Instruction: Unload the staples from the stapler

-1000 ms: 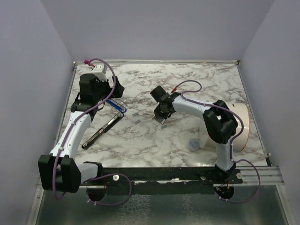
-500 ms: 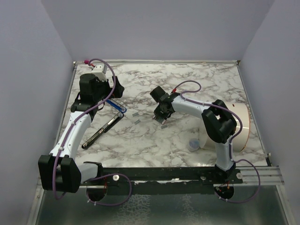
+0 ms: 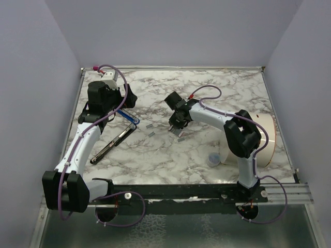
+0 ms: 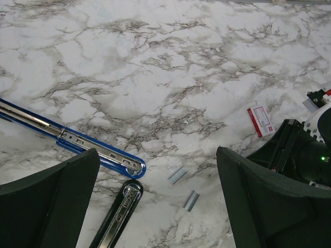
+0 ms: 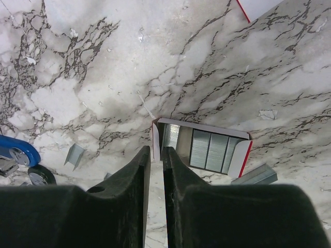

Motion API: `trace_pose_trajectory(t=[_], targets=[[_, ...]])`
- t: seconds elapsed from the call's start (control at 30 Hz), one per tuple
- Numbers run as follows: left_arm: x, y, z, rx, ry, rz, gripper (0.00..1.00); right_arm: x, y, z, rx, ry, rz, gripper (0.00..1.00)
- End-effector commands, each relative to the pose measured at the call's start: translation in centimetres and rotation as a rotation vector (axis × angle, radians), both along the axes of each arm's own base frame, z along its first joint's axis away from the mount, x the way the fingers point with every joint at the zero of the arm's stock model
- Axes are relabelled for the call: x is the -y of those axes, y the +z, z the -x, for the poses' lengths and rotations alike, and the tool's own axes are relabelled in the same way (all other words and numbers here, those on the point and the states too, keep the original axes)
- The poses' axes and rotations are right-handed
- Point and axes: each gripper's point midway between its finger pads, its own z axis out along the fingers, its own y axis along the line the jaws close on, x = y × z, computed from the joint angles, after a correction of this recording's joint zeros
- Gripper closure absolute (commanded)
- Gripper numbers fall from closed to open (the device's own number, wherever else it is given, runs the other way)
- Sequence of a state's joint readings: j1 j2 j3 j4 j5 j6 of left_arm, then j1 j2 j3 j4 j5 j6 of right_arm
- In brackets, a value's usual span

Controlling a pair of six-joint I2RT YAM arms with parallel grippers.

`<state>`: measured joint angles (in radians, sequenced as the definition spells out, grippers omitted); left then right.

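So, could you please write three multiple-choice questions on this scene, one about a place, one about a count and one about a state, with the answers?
1. Where does the small white box with red edges lie?
A. just ahead of the right gripper's fingertips
B. in the far left corner of the table
C. on an arm's base

2. In the left wrist view, how many loose staple strips lie between the left gripper's fingers?
A. none
B. two
C. five

3. How do the left gripper's jaws stand?
A. shut on a strip
B. shut on the box
C. wide open, holding nothing

Answers:
1 A: the right wrist view shows the box's end right at the fingertips.
2 B: two silvery strips lie there on the marble.
3 C: the fingers stand far apart, touching nothing.
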<state>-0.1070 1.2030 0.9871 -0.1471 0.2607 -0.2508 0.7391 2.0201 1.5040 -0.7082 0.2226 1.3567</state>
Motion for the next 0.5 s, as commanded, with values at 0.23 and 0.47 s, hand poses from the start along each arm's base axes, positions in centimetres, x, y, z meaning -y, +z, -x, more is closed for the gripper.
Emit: trace_pose_trajectory(t=[0.23, 0.47], targets=[[0.3, 1.6, -0.4, 0.042, -0.010, -0.011, 0.02, 1.9, 3.7, -1.2, 0.189, 0.183, 0.095, 0.77], [1.7, 0.3, -0.5, 0.016, -0.071, 0.036, 0.03, 4.0, 8.6, 0.2, 0.560, 0.644, 0.108, 0.50]])
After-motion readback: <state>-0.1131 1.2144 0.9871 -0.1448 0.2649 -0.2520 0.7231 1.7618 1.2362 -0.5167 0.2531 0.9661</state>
